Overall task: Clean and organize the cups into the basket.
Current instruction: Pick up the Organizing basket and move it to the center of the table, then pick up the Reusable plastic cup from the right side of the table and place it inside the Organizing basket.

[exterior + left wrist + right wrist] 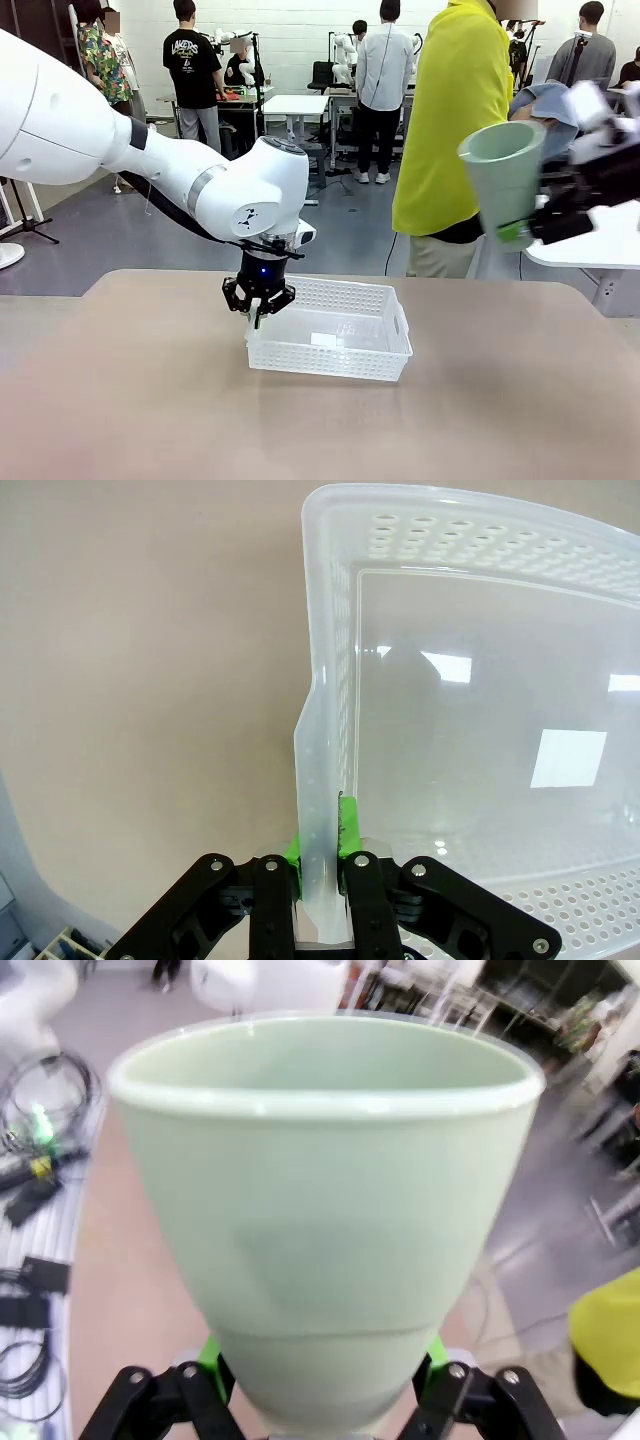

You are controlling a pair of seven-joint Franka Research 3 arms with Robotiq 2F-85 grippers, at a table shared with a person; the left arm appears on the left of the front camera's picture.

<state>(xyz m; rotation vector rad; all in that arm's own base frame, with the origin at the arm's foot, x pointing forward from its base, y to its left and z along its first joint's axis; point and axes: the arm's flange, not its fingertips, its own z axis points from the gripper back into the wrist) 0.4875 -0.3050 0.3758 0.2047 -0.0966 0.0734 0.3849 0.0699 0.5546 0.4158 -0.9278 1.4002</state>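
The white lattice basket [330, 330] sits in the middle of the table. My left gripper [258, 305] is shut on the rim of its left short wall; in the left wrist view the green pads [347, 825] pinch the thin white wall of the basket [480, 740], whose floor is bare. High at the right, well above the table, my right gripper [530, 228] is shut on the base of a pale mint green cup [502, 180], tilted with its mouth up and toward the left. That cup [325, 1210] looms in the right wrist view, its base between my green pads [212, 1357].
A person in a yellow shirt [455, 120] stands at the far side, just behind the raised cup, holding a blue-grey cloth [550, 110]. A white side table [590, 245] is at the right. Other people stand farther back.
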